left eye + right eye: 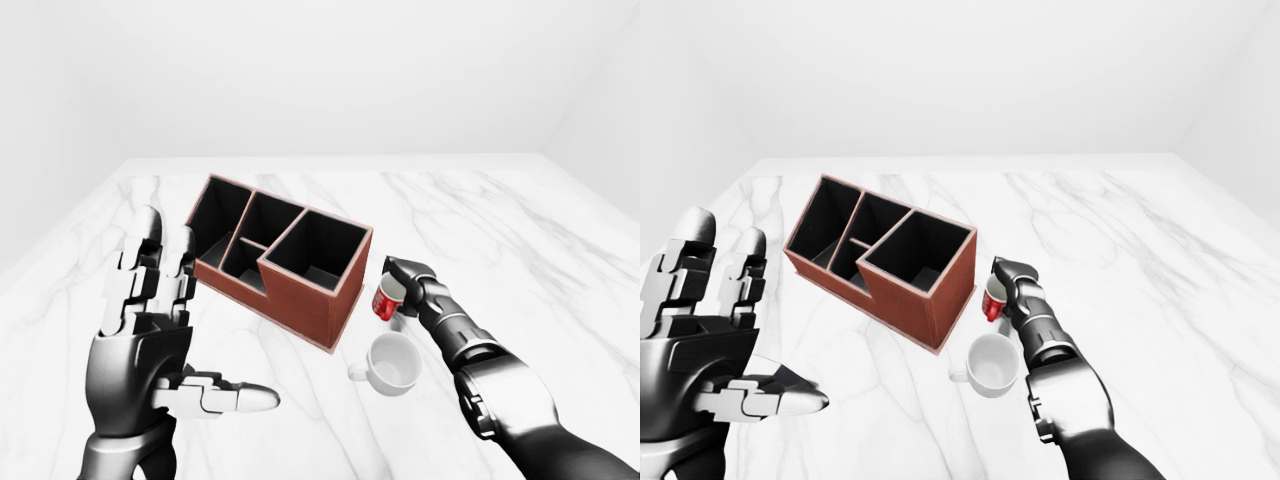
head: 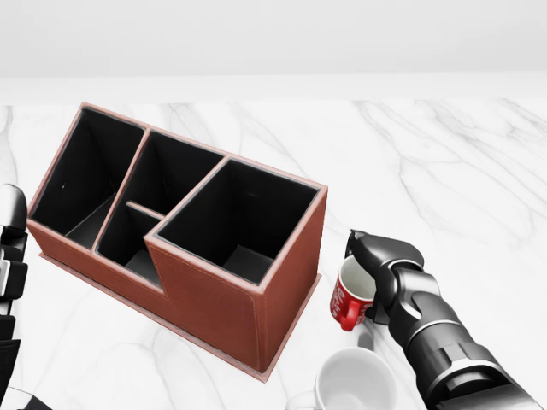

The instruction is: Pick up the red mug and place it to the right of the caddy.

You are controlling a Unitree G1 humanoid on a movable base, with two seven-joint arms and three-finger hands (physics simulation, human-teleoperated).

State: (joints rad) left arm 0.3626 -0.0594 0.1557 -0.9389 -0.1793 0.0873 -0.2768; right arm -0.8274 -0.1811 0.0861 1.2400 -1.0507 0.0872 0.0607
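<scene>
The red mug (image 2: 349, 301) with white lettering is tilted just right of the caddy (image 2: 248, 316), a reddish-brown leather box with several black compartments. My right hand (image 2: 366, 260) is shut on the mug, its fingers curled over the rim and right side. The mug's base is close to the marble table (image 2: 444, 171); whether they touch is unclear. My left hand (image 1: 190, 335) is raised at the left of the left-eye view, fingers spread open and holding nothing, well away from the caddy.
A white mug (image 2: 355, 384) stands right below the red mug in the head view, close to my right forearm. The caddy's tall corner is a few centimetres left of the red mug. A plain white wall (image 1: 320, 70) stands behind the table.
</scene>
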